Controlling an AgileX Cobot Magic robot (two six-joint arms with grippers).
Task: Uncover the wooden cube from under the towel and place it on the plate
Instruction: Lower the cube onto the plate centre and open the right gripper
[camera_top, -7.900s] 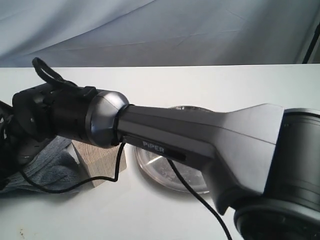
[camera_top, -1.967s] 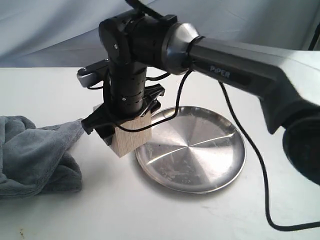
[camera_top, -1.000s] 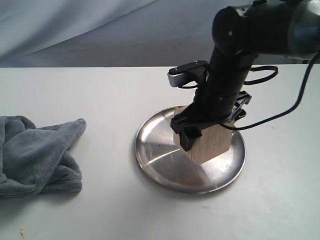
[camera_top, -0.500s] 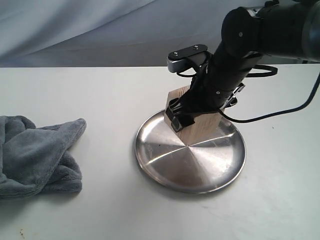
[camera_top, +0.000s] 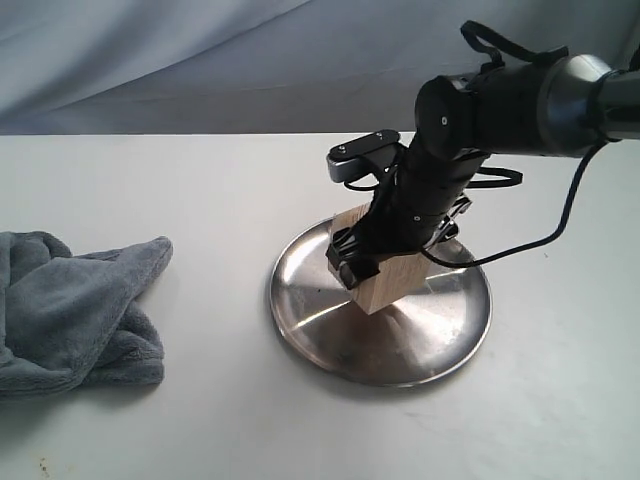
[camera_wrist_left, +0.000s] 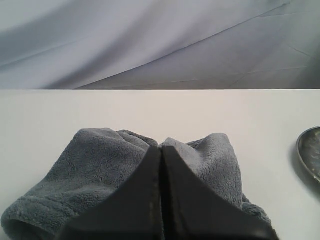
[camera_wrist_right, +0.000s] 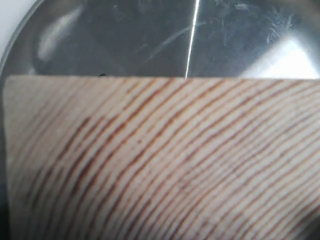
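Light: bright, even, soft.
Glare: streaky reflections on the plate (camera_top: 440, 320).
Shadows: faint, under the towel (camera_top: 70, 310).
Focus: wooden cube (camera_wrist_right: 160, 160) close-up slightly soft.

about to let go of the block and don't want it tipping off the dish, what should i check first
1. Wooden cube over the plate: ok.
2. Right gripper clamped on the cube: ok.
3. Cube level: not ok, it is tilted with one corner lowest.
4. Cube touching the plate: cannot tell.
5. Towel apart from the plate: ok, it lies on the table well to the left.
6. Left gripper out of the way: ok, shut, by the towel.
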